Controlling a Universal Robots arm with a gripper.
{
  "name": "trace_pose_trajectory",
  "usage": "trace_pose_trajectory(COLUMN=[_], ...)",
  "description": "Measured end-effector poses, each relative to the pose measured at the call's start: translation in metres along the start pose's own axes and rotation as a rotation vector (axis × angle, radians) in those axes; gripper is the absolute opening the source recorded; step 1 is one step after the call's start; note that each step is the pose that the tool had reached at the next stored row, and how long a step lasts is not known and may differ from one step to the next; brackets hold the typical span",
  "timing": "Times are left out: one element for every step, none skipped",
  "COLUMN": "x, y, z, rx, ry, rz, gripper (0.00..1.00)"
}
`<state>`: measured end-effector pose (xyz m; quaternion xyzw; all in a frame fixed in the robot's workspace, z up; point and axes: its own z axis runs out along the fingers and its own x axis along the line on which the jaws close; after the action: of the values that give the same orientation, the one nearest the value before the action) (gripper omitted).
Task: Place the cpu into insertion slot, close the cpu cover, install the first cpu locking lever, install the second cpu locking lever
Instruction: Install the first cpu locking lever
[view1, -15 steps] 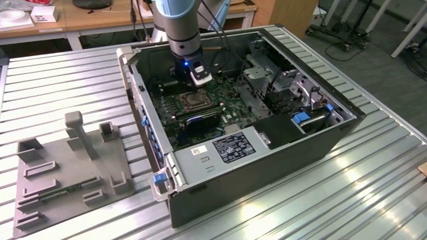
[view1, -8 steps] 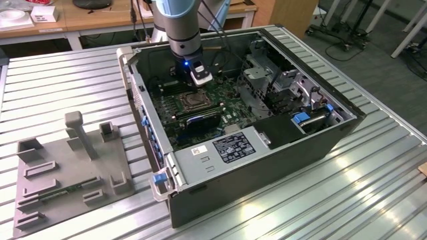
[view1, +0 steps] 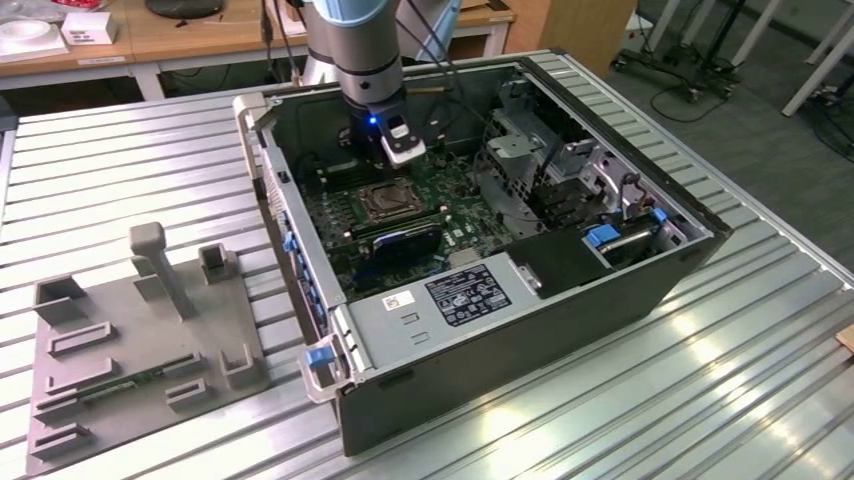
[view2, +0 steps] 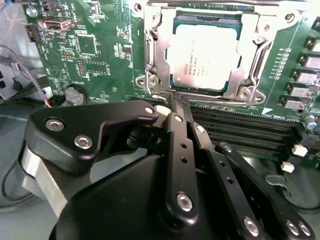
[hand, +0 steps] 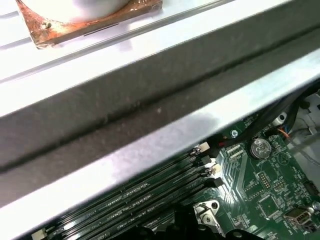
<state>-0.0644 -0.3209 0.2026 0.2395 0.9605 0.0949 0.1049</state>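
Second wrist view, one cpu (view2: 202, 52), flat pale silvery square, seated in insertion slot (view2: 149, 60), one cpu cover (view2: 246, 45), silvery windowed frame, flat around it, hand (view2: 177, 102) closed, fingertips at slot's edge beside memory slots (view2: 240, 132).

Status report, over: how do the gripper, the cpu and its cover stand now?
Gripper shut, tips at the socket's edge. Cpu seated in insertion slot, cpu cover down over it. No obstruction seen.
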Motion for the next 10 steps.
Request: trace_pose_trajectory(x=[-0.0002,-0.0005,-0.0007,-0.0009,-0.0011,-0.0011,-0.0011,-0.0011,-0.0011,-0.0011], y=[0.0003,0.0007,0.0010,0.0014,0.0016,0.0017,0.0017,0.0017,0.0017,0.0017], z=[-0.0012,-0.0028,-0.0042,-0.0057,-0.0067,-0.0069,-0.0069,-0.0069,-0.0069,-0.0070], rx=[-0.0005,-0.0012,-0.0023,-0.0038,-0.0052,-0.0059,-0.0060,-0.0061,-0.0060,-0.0059], ry=[0.0003,0.0008,0.0013,0.0021,0.0027,0.0030,0.0030,0.0030,0.0030,0.0031], rz=[0.000,0.000,0.001,0.001,0.001,0.002,0.002,0.002,0.002,0.002], gripper=[0.11,0.11,0.11,0.11,0.11,0.11,0.11,0.11,0.11,0.11])
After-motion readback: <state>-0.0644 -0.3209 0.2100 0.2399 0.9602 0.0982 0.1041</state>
